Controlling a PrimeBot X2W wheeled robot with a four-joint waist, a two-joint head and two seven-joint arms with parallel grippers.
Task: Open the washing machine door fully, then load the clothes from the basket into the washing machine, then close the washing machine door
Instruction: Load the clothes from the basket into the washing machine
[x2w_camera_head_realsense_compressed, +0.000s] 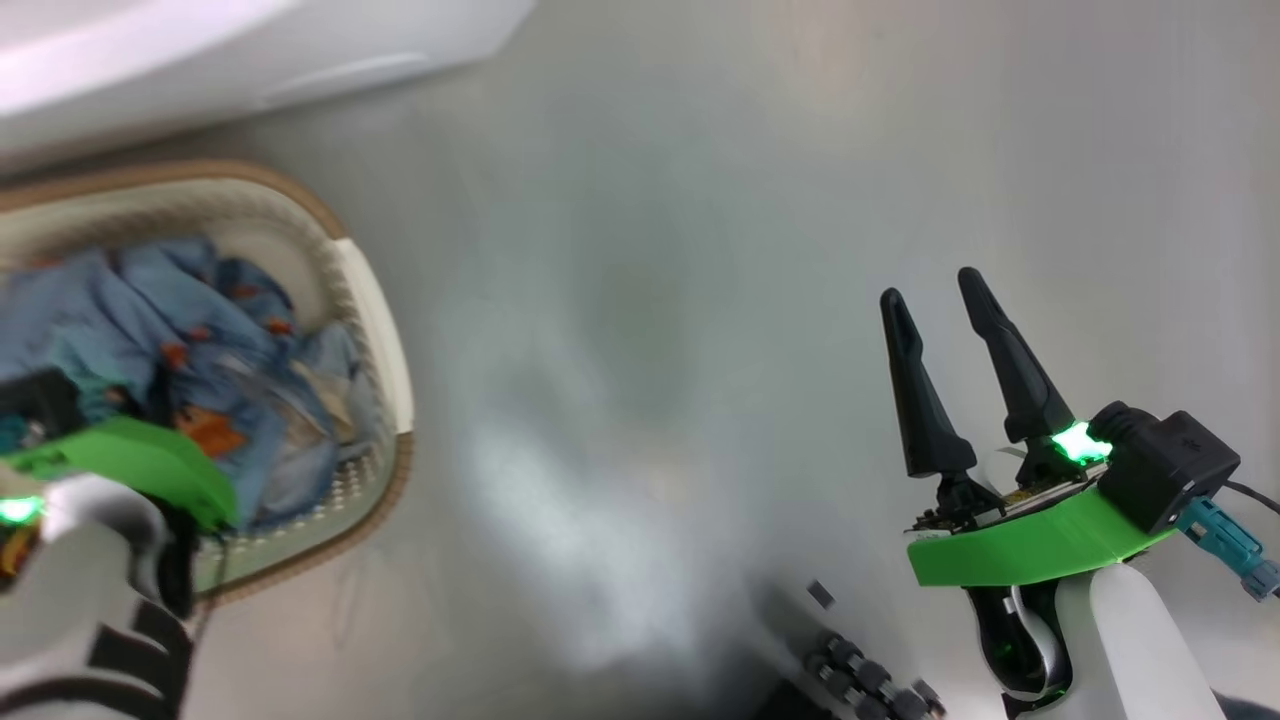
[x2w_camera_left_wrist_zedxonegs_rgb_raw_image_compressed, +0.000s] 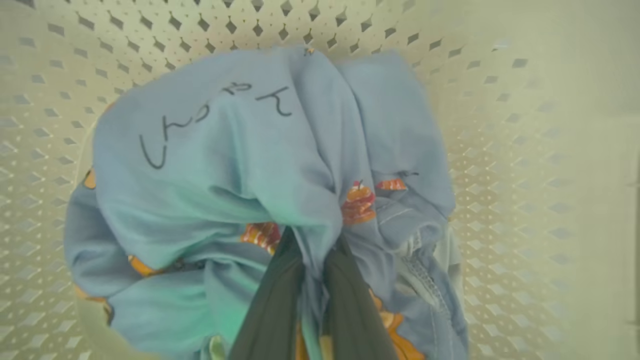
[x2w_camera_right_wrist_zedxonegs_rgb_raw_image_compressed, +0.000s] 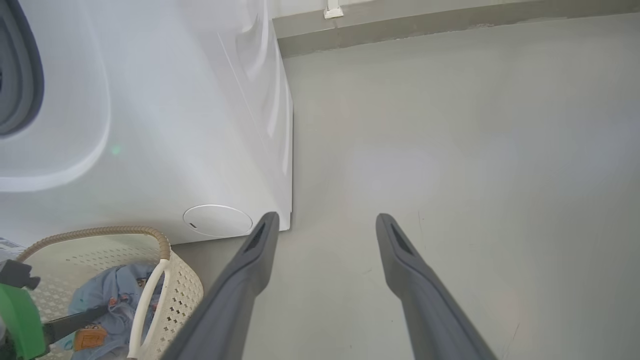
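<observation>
Left gripper (x2w_camera_left_wrist_zedxonegs_rgb_raw_image_compressed: 314, 247) is down in the basket (x2w_camera_head_realsense_compressed: 378, 300), fingers pinched on a fold of the clothes (x2w_camera_left_wrist_zedxonegs_rgb_raw_image_compressed: 225, 165); cloth bunches up between them. Right gripper (x2w_camera_head_realsense_compressed: 930, 290) hangs over bare floor (x2w_camera_head_realsense_compressed: 700, 250), jaws spread, holding nothing.

Clothes lie heaped in the basket, which sits on the floor just beside the washer (x2w_camera_right_wrist_zedxonegs_rgb_raw_image_compressed: 175, 125). Grey ring (x2w_camera_right_wrist_zedxonegs_rgb_raw_image_compressed: 20, 85) shows at the edge of the right wrist view.

Handling: fabric looks light, soft and limp, not fragile. It will likely sag and trail when lifted. Garments look tangled, so several may come up together or one may slip off. Best hold is deep on a thick bunched fold near the heap's middle, not a thin edge. Basket looks light too and may drag if cloth snags.

Writing: dark hand-drawn script (x2w_camera_left_wrist_zedxonegs_rgb_raw_image_compressed: 215, 115) across the blue cloth, looks like Latin letters, reading unsure. Orange cartoon prints (x2w_camera_left_wrist_zedxonegs_rgb_raw_image_compressed: 357, 202). No brand readable on washer; plain round cap (x2w_camera_right_wrist_zedxonegs_rgb_raw_image_compressed: 217, 220) low on its front.
</observation>
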